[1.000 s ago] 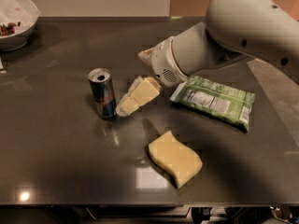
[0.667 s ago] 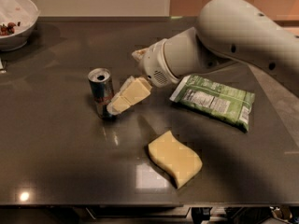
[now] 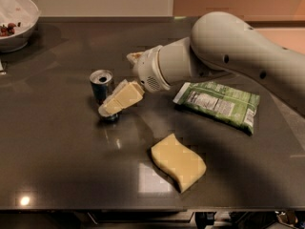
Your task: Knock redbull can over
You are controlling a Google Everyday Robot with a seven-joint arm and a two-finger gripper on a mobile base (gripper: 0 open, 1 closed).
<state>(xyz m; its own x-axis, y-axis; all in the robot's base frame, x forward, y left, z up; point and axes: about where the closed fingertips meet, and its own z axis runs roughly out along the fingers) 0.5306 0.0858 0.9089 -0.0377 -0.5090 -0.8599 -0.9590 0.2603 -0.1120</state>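
Observation:
The redbull can (image 3: 101,83), blue and silver with a silver top, stands upright on the dark table (image 3: 57,166) left of centre. My gripper (image 3: 116,86) reaches in from the right on a big white arm. Its near cream finger (image 3: 120,99) is in front of the can's right side. The far finger (image 3: 134,57) shows behind, apart from the near one, so the gripper is open and holds nothing. The finger hides the can's lower right side.
A green snack bag (image 3: 220,104) lies flat to the right of the gripper. A yellow sponge (image 3: 178,161) lies at the front centre. A white bowl (image 3: 14,20) with food sits at the back left corner. The table's front edge runs along the bottom.
My gripper has moved left toward the can. The near finger is now in front of the can, and the can still stands where it was.

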